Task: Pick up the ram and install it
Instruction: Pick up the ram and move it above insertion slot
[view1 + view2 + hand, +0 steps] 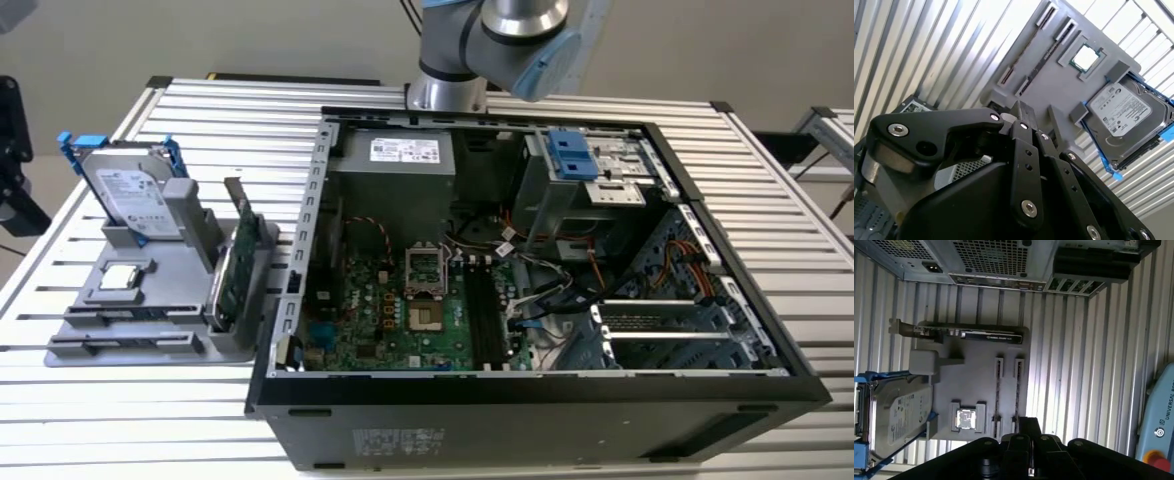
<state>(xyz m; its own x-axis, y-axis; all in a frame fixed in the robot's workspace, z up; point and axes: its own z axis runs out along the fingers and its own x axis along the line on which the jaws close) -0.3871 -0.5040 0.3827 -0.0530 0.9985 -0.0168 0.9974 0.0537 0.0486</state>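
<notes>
The ram (1017,392) is a thin dark stick standing on edge in a narrow slot of the grey holder (979,375), seen edge-on in both wrist views (1044,59). In the exterior view the holder (100,300) lies on the table at the left, beside the open computer case (534,400). A second slot (998,392) runs parallel to the first; I cannot tell what it holds. My gripper (1029,424) hangs high above the holder's edge by the slot ends, shut and empty, and also shows in the second wrist view (1019,107). The arm (514,40) rises behind the case.
The holder also carries a silver hard drive with blue rails (134,190), a green expansion card on edge (238,265) and a square processor (120,278). Inside the case, long black memory slots (487,320) lie beside the processor socket (424,290). The table is slatted aluminium (120,420).
</notes>
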